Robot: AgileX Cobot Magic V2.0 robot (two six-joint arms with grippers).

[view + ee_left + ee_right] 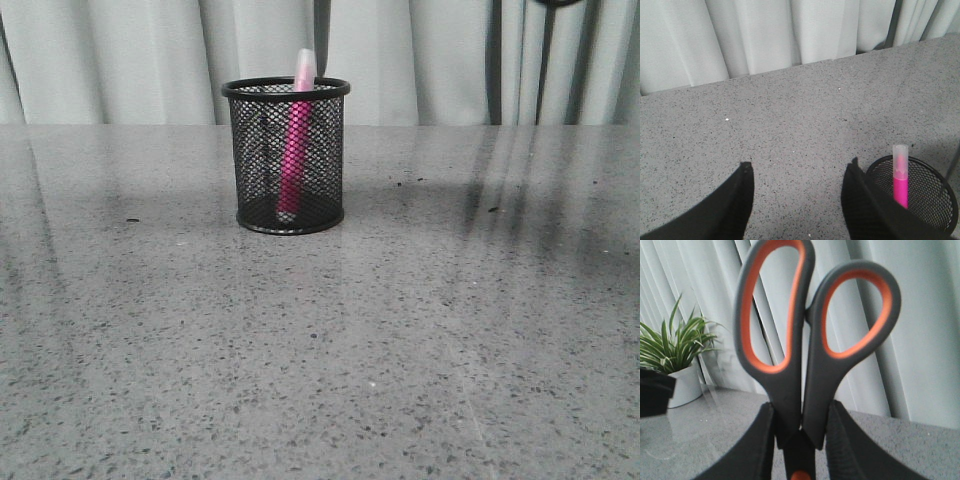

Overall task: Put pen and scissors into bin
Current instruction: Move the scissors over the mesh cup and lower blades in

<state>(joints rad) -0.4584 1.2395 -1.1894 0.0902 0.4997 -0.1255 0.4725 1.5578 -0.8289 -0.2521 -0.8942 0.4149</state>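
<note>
Grey-handled scissors (810,355) between right gripper (800,440) fingers

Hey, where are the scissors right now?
The scissors are off the table, clamped in the right end effector, handles up, in the right wrist view. They are not in the bin, which holds only the pen.

The pen (293,150) stands inside the bin (287,156) on the table (400,350).
</note>
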